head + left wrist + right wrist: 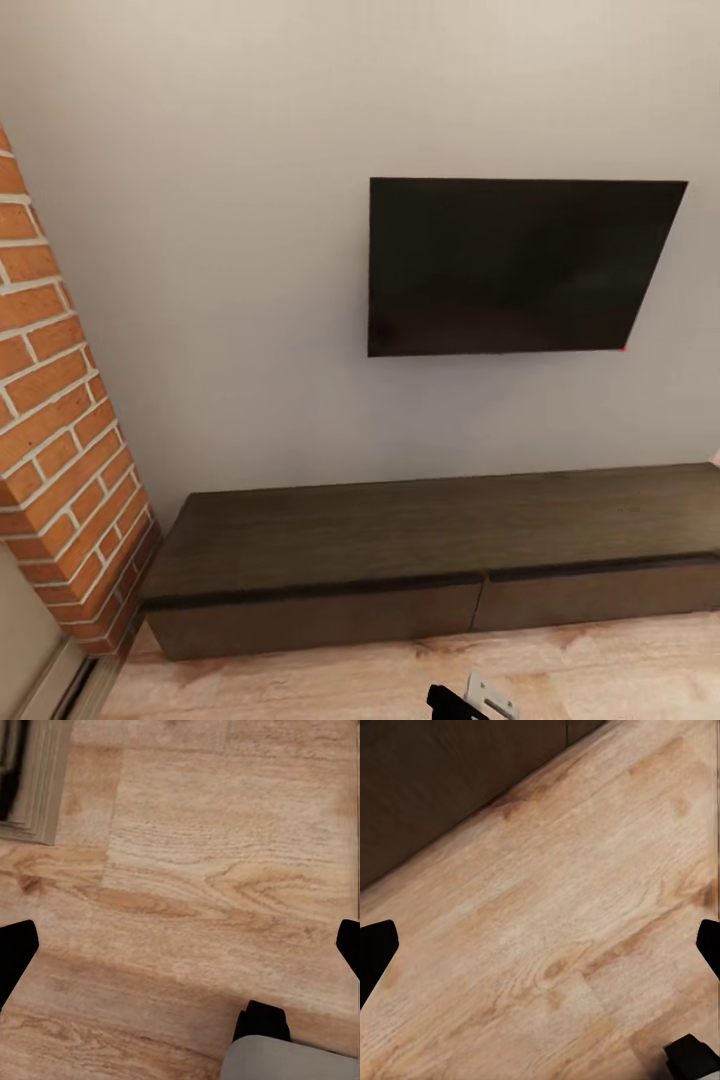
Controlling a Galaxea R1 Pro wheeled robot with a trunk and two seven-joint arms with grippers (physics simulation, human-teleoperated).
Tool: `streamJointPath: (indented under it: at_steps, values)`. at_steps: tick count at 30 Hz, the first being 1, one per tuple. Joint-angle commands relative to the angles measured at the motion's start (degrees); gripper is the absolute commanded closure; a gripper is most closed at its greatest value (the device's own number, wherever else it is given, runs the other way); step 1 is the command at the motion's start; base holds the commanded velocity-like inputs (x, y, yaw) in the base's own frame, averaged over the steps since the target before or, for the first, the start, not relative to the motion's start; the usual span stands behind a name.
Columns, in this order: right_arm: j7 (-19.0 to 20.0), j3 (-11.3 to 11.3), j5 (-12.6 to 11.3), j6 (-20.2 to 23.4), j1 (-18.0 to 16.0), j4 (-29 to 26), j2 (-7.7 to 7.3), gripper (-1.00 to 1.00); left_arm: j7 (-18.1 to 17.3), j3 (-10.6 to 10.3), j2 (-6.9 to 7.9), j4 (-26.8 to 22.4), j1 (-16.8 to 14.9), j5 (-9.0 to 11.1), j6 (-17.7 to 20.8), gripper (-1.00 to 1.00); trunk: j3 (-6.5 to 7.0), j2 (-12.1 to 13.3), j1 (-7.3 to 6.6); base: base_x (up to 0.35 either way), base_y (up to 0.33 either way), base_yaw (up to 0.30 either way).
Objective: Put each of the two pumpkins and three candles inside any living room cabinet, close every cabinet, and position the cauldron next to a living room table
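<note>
Facing the cabinet [420,560], which stands closed against the wall under the television [515,265], the robot holds both end effectors spread wide and empty over the wooden floor [195,870], so rolling closer could bump the drawer fronts.

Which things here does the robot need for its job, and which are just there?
For the job:
- cabinet, both drawer fronts closed

Just there:
- television on the wall
- brick pillar
- wooden floor

No pumpkins, candles or cauldron are in view.
</note>
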Motion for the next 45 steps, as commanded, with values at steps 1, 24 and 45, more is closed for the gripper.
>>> streamJointPath:
  at_steps: [1,24,45]
  values:
    - [-0.23,0.46,-0.61,-0.3,-0.05,0.02,0.0,-1.0,0.27,-0.49,0.0,-0.08,0.01,0.26,-0.05,-1.0,-0.05,-0.03,0.0,0.0,-0.012,-0.156]
    - [-0.23,0.46,-0.61,-0.3,-0.05,0.02,0.0,-1.0,0.35,-0.49,-0.36,-0.14,0.01,0.18,-0.19,-1.0,-0.03,-0.03,0.0,0.004,-0.042,0.049]
    - [-0.23,0.46,-0.61,-0.04,-0.05,0.01,-0.06,-1.0,0.43,-0.55,-0.42,-0.32,-0.07,0.05,-0.31,-1.0,-2.01,-4.45,2.41,-0.004,0.0,0.0]
